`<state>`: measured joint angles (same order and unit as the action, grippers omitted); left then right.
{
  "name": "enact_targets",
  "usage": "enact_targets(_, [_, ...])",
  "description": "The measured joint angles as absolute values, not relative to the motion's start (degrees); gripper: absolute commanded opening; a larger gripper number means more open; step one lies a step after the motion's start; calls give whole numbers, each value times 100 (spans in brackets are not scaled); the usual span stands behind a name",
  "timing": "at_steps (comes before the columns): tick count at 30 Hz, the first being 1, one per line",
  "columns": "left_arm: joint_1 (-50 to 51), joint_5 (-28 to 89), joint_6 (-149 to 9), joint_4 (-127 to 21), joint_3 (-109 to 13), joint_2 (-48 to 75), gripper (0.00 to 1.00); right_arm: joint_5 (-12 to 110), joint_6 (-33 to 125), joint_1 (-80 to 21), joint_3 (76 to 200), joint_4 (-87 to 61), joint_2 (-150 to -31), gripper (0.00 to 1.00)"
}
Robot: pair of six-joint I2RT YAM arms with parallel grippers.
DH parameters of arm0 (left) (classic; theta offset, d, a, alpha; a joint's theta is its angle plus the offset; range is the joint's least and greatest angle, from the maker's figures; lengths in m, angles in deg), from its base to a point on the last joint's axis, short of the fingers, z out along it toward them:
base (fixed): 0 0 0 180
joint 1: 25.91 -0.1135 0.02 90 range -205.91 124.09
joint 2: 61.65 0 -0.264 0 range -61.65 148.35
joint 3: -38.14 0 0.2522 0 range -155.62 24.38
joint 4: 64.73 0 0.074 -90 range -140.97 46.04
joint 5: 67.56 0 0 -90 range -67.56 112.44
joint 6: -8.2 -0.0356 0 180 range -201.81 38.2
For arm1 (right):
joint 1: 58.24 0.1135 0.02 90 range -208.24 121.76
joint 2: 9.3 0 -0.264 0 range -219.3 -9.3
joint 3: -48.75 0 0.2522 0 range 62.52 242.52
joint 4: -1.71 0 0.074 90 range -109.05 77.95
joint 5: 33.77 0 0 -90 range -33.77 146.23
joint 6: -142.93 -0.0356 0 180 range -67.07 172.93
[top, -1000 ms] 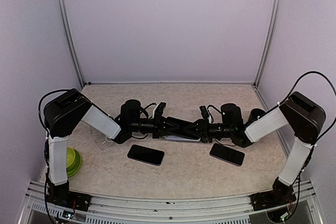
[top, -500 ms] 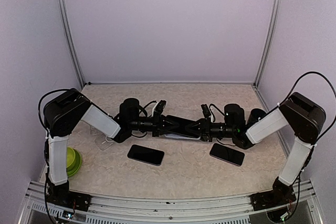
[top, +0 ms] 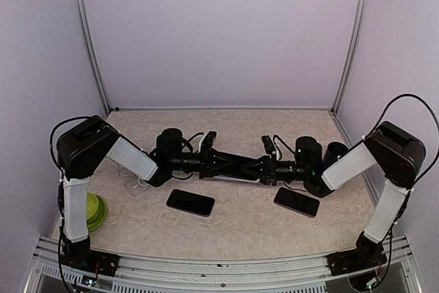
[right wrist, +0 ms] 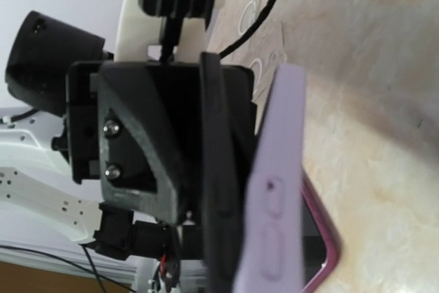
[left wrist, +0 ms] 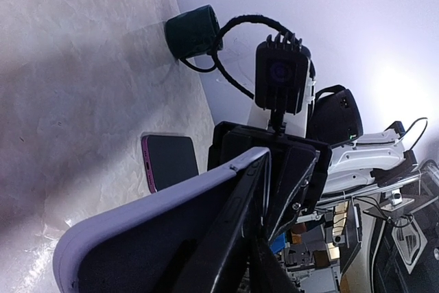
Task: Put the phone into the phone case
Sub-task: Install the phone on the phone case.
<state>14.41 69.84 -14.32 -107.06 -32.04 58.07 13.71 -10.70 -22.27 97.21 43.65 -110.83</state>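
Both sets meet at phone case point(left wrist: 130, 235): left jaws clamped on it, phone point(left wrist: 236, 217) tilted inside; right jaws' state unclear.

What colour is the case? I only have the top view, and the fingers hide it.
Observer: Lavender. The left wrist view shows the case up off the table, dark on its inner face.
Operator: Anything seated in it?
Observer: Cannot tell. The right wrist view shows only the case's side, with raised buttons, and a dark slab tilted away from it.
Operator: The right-hand phone, plain black?
Observer: No, the left wrist view shows a pink rim around it.
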Motion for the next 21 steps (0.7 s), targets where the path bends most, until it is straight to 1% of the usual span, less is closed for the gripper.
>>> enact_targets(12, [1412, 6977, -1576, -10625, -3204, 5622, 32, 1297, -1280, -2229, 9654, 4636, -11083, 4])
enact_targets(19, [1397, 6822, -2121, -9827, -3202, 5237, 36, 1264, -1300, -2269, 9630, 4796, -11083, 0])
enact_targets(21, [1386, 6706, -2361, -9458, -3202, 5097, 39, 1251, -1300, -2271, 9621, 4800, -11083, 0])
